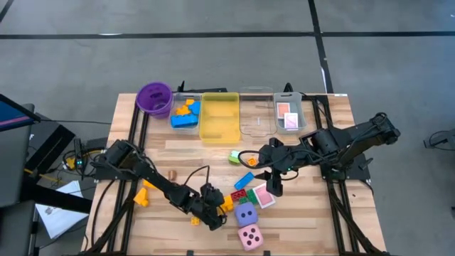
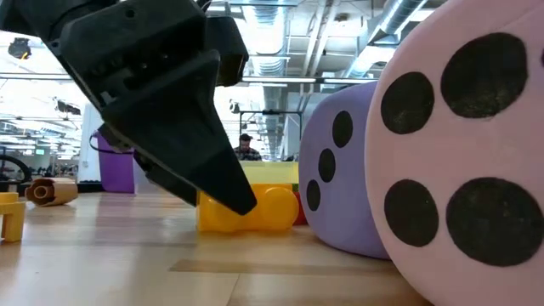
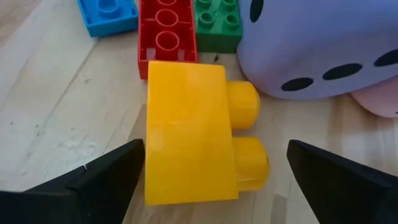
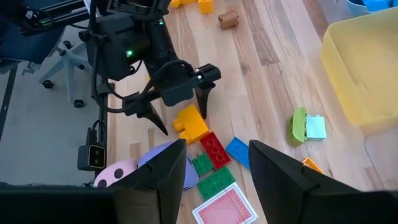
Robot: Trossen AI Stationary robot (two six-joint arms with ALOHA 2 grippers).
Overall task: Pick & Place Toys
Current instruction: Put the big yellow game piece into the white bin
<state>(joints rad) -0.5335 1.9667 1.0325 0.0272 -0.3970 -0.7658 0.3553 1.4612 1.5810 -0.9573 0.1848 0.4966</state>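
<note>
Yellow brick (image 3: 189, 130) is the target: it lies on its side on the worktop (image 1: 298, 213), studs pointing at the purple die (image 3: 323, 46), just beside the die and touching the end of the red brick (image 3: 166, 31). Left pincer (image 3: 214, 180) is spread wide and low over the brick, one finger (image 3: 93, 183) either side, neither touching yet. So the step in hand looks like pre-grasp on the brick, place still to come. Next move, as I read it: drop the last bit, centre so both fingers meet the flat walls rather than the two round studs, close, lift straight up. The finger on the stud side has the die close by, so it could nudge the die. Right pincer (image 4: 214, 171) hangs off the far side of the toy cluster from the brick, above a pink-backed card (image 4: 225, 210), fingers narrowed with a gap and nothing visibly between them; looks like it's waiting. Materials: brick is hard glossy plastic, boxy with rounded studs, smooth walls, should grip fine but slick. Red brick, green brick (image 3: 217, 22) and blue brick (image 3: 107, 14) beyond it are the same kind. Purple die and pink die (image 2: 472, 153) are soft, rounded cubes with black dots. Worktop is pale planked wood with a matte grain. Yellow tray (image 1: 219, 117) sits well beyond the brick at the back edge.
</note>
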